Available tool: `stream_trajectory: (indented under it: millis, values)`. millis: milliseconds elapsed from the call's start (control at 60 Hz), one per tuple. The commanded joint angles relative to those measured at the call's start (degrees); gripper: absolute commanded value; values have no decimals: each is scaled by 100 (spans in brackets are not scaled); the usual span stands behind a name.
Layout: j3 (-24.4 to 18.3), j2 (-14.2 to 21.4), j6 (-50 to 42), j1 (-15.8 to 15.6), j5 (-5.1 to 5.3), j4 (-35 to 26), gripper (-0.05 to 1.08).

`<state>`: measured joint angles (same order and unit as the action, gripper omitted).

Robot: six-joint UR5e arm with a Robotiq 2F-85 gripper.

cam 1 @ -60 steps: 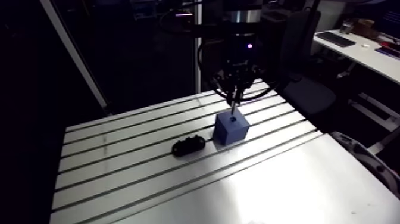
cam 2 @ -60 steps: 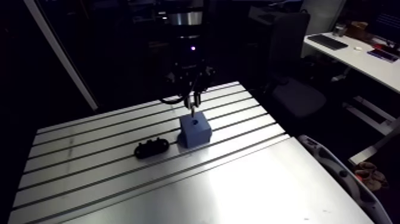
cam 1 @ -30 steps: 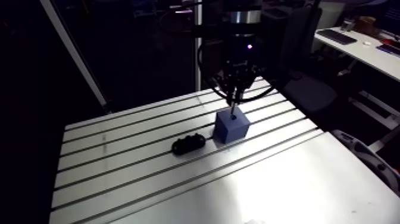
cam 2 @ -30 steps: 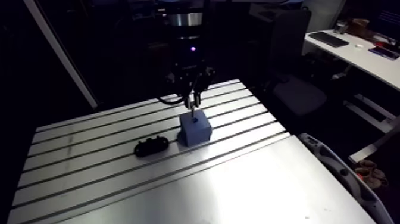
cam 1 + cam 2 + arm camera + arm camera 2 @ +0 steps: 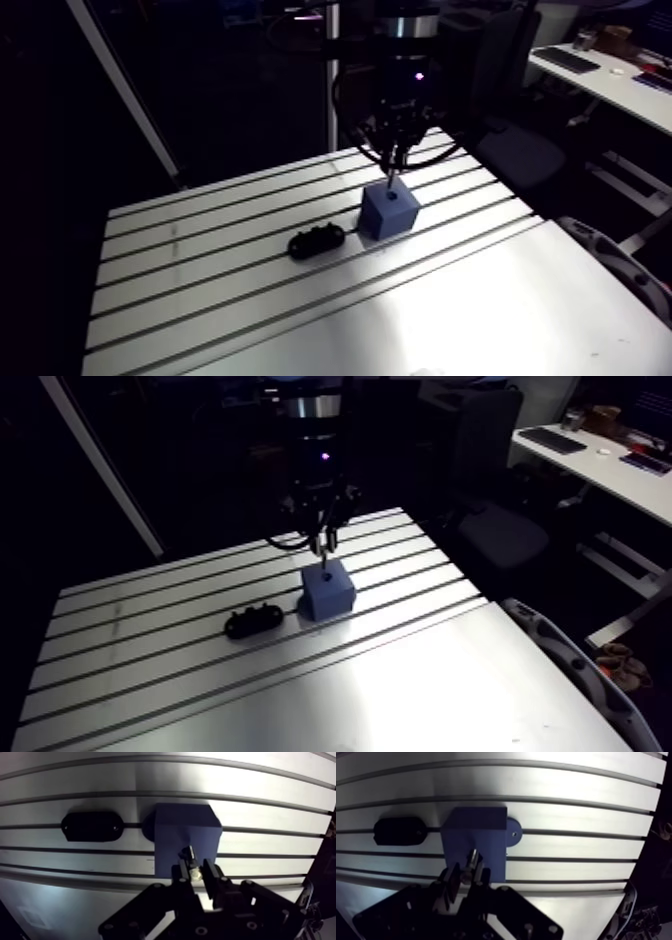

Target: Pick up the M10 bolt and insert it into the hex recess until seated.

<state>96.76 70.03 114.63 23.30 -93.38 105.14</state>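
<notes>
Against the earlier frames: little change. The whole arm view has shifted a trifle, so the camera moved. The gripper keeps its station over the blue block, with the bolt not yet in. The block and the black oblong piece lie where they lay on the table.

Materials. Table: bright brushed aluminium with long parallel slots and strong glare. Block: matte blue, squarish, with flat faces and crisp edges. It has a rounded tab with a small hole at its foot and a dark recess in the top face. Black piece: matte, round-ended oblong with a small dot near each end, lying flat beside the block and apart from it. Bolt: slim dull metal shank, paler head.

Gripper: two black fingers clamped on the bolt at its head end, the shank free beyond the tips. In the arm view the bolt's long axis is near upright, tip down, just over the block's top by the recess. Whether the tip touches the block: cannot tell.
</notes>
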Motion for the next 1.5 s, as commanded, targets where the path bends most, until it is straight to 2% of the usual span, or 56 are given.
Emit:
stream_trajectory:
  millis: [17, 1500]
  values:
    - [-21, 7, 3, 0, 17, -50, 106]
    - [162, 23, 21, 18, -18, 10, 107]
